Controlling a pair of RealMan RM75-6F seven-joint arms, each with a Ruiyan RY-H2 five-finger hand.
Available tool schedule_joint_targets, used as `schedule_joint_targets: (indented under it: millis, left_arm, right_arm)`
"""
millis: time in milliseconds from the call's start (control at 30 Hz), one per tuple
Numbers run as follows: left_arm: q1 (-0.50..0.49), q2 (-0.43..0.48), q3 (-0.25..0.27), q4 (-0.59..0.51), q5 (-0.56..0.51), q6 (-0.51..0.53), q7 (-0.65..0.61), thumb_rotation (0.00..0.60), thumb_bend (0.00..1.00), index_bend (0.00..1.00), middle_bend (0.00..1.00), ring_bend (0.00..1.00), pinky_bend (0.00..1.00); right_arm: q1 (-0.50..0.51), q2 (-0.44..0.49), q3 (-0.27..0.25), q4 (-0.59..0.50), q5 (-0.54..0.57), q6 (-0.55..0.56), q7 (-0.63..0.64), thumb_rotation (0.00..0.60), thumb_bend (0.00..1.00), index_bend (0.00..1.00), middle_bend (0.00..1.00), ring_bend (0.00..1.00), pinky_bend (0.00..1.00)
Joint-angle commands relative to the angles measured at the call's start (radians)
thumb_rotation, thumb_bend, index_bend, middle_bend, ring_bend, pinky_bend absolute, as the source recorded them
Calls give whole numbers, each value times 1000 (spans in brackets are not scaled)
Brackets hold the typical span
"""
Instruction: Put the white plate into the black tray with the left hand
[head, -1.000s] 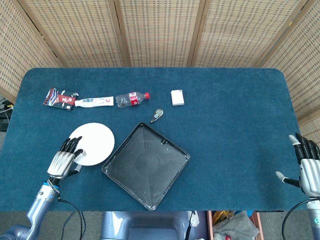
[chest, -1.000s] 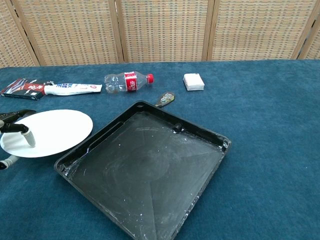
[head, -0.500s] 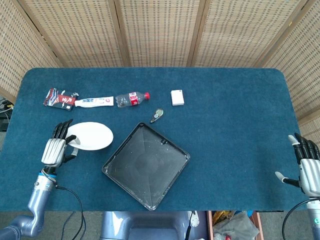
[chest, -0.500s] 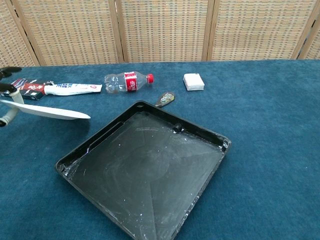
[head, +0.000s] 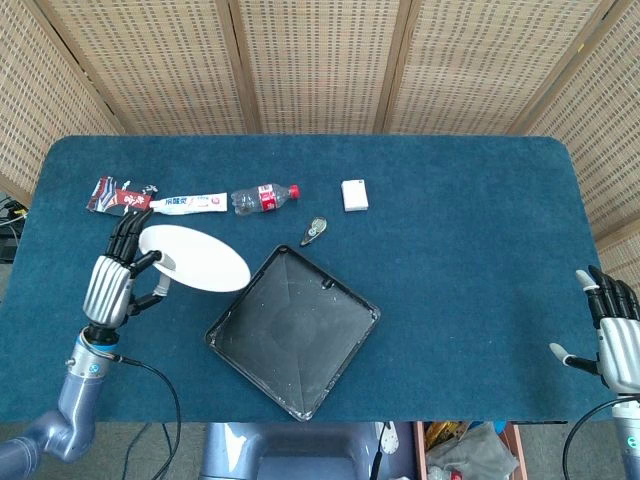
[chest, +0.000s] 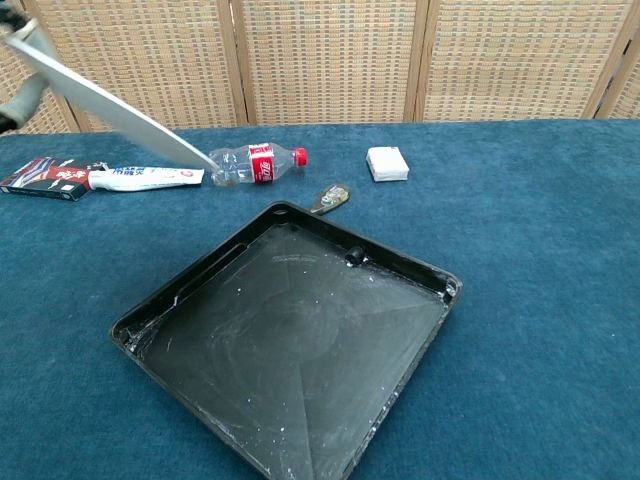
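Note:
My left hand (head: 118, 275) grips the white plate (head: 196, 257) by its left rim and holds it up off the table, tilted down toward the right. In the chest view the plate (chest: 120, 110) slants from the top left corner, and only the thumb and parts of the fingers of the left hand (chest: 22, 92) show. The black tray (head: 291, 330) lies square-on-a-corner at the table's front middle, its inside bare, just right of the plate. The tray (chest: 290, 340) fills the chest view's lower middle. My right hand (head: 618, 340) hovers open at the far right edge, holding nothing.
Along the back left lie a red-and-black packet (head: 118, 197), a toothpaste tube (head: 192, 203) and a small plastic bottle (head: 263, 198) with a red cap. A small white box (head: 354, 194) and a small dark object (head: 314, 230) lie behind the tray.
The left hand has lifted the plate off the table, raised it and carried it rightward toward the tray, tilting its right edge down. The right hand has stayed put.

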Motion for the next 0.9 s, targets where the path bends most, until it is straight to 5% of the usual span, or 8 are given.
schedule_joint_targets:
  millis: [33,567,900]
  left_arm:
    - [-58,-16,12,-67,49,-34,60,600,536,804,0,0,0]
    - [-202,-237,54,46,55,-205,134,600,537,809,0,0,0]
    - [-240,-234,82,98,27,-291,115,600,476,741,0,0,0]
  right_arm:
    - [1,-1,1,-1,3,-1,-6,600,0,0,0,0,0]
    - [1,5,19,1,53,-19,-8,600,0,0,0,0,0]
    - [0,8,22,-3,61,-19,-13,600,0,0,0,0,0]
